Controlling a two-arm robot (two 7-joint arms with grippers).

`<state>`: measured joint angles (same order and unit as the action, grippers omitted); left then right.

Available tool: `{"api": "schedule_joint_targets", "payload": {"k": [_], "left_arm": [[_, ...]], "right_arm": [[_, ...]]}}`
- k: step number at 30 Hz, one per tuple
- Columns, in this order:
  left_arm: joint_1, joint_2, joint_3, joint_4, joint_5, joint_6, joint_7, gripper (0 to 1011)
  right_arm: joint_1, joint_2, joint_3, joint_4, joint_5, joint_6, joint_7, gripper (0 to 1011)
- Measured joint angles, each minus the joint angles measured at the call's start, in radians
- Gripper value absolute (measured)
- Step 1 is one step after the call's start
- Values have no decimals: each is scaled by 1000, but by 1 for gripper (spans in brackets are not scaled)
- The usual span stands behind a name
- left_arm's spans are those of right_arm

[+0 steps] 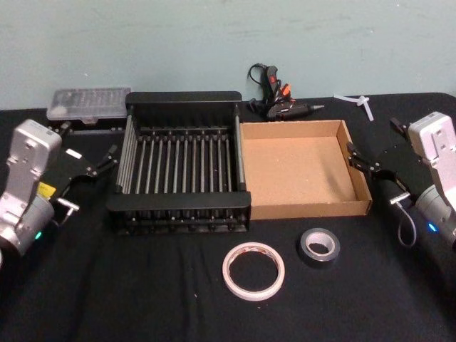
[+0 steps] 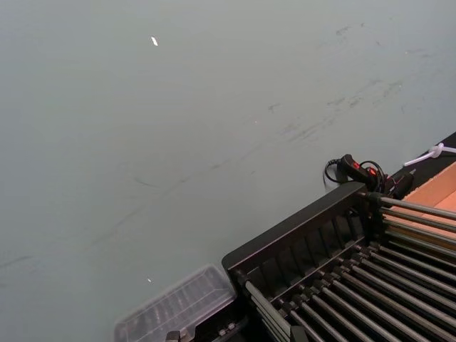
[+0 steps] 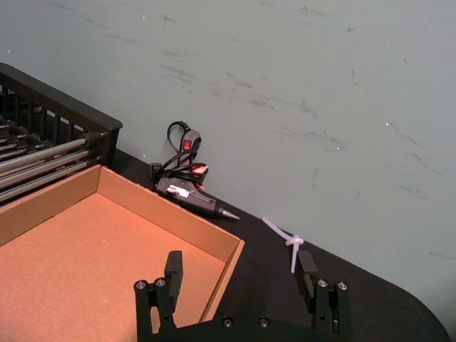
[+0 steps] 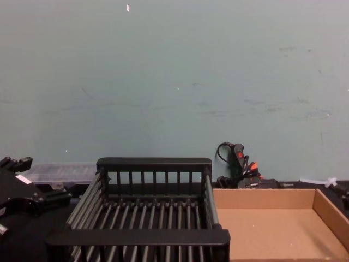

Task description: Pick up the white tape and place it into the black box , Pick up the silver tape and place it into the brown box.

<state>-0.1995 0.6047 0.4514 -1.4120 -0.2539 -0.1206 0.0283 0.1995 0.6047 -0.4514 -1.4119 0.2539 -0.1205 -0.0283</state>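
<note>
While both tapes lie apart, white tape nears table edge.

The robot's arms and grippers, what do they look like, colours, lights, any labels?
Both arms have silver-grey wrist housings, each with a small blue-green light. The left gripper and right gripper are black, with thin angular fingers and visible bolts. The left arm carries a yellow label and a small white one; a grey cable loops beside the right wrist.
</note>
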Motion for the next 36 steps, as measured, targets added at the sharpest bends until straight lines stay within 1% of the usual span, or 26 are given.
{"api": "schedule_joint_targets", "payload": {"k": [36], "left_arm": [[0, 0, 0, 0, 0, 0, 0, 1001]], "right_arm": [[0, 0, 0, 0, 0, 0, 0, 1002]]}}
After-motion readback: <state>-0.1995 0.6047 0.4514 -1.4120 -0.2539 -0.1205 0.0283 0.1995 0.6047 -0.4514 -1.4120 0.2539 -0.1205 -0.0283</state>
